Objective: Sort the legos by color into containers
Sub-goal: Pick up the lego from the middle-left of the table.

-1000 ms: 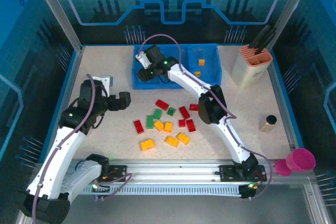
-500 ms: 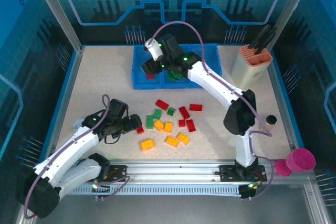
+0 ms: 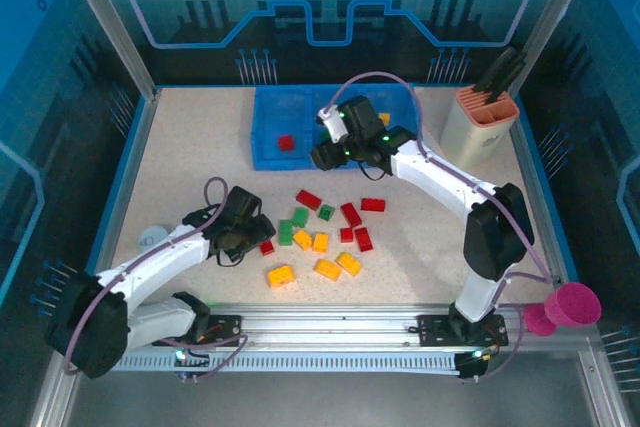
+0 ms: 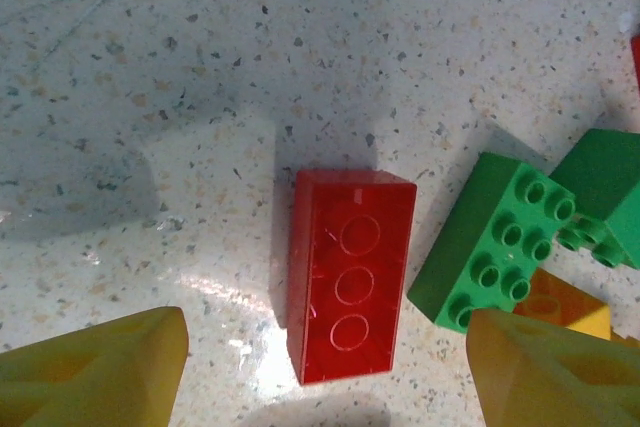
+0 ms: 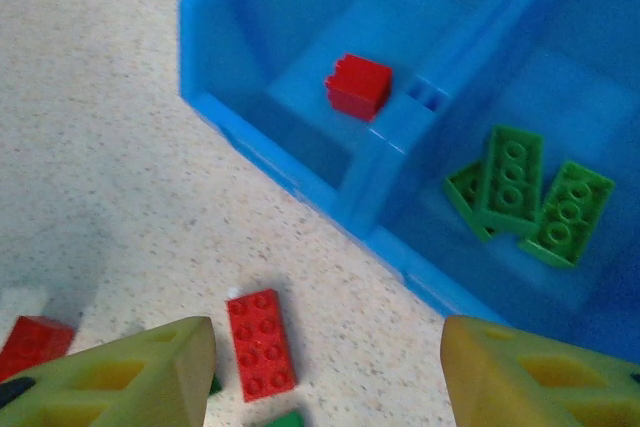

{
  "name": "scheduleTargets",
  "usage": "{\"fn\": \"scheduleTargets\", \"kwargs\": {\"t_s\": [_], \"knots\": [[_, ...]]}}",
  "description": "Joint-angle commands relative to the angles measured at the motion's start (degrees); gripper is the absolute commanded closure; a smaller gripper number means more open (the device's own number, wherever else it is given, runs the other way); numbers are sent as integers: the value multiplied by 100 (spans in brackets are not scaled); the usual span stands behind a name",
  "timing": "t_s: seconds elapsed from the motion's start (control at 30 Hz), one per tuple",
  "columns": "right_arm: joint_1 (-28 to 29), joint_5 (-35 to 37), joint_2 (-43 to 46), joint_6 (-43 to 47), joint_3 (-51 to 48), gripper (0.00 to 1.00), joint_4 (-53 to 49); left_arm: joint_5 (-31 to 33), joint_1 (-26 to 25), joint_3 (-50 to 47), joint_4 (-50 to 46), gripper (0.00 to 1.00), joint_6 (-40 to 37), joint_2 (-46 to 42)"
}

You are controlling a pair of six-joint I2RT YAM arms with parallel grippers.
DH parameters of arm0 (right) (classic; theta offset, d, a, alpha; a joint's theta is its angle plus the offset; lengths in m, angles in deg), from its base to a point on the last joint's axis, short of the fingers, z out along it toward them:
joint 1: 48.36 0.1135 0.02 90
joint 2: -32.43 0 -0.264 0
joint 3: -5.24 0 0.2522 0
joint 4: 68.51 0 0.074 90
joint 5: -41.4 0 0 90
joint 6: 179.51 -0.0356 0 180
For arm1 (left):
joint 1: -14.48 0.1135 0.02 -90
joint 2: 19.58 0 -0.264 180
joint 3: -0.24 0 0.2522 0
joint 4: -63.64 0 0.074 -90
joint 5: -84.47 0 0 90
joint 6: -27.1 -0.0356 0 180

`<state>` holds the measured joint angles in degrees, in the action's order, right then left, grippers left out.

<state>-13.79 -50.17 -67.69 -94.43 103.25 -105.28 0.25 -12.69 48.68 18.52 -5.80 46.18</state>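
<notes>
The blue tray (image 3: 262, 159) stands at the back. Its left container holds one red lego (image 3: 286, 143) (image 5: 358, 85); the middle one holds green legos (image 5: 530, 192). Several red, green and orange legos (image 3: 327, 269) lie loose mid-table. My left gripper (image 3: 257, 239) (image 4: 325, 367) is low over the table, open. Its yellow fingertips (image 4: 100, 367) stand apart on both sides of an upturned red lego (image 4: 350, 272) without touching it. A green lego (image 4: 490, 242) lies just right of that. My right gripper (image 3: 322, 154) (image 5: 330, 377) hovers open and empty over the tray's front rim (image 5: 290, 172), above a red oblong lego (image 5: 260, 342).
A beige holder with an orange rim (image 3: 478, 127) stands at the back right. A pink cup (image 3: 570, 305) sits off the table's near right corner. A small white disc (image 3: 152, 237) lies left of my left arm. Raised blue edges border the table.
My left arm came down to the leftmost red lego and its jaws narrowed around it. My right arm drew back rightward from the left container, where a red lego now lies.
</notes>
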Motion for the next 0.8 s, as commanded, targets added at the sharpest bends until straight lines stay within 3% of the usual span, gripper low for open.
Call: {"fn": "scheduleTargets", "kwargs": {"t_s": [0.0, 0.37, 0.77], "knots": [[-64, -89, 240, -175, -158, 38, 296, 107, -52, 39, 266, 26, 87, 194], [-135, -13, 16, -322, -112, 38, 133, -254, -68, 39, 522, 31, -159, 1073], [-194, -48, 23, -324, -233, 36, 40, -202, -112, 65, 528, 67, -329, 1436]]}}
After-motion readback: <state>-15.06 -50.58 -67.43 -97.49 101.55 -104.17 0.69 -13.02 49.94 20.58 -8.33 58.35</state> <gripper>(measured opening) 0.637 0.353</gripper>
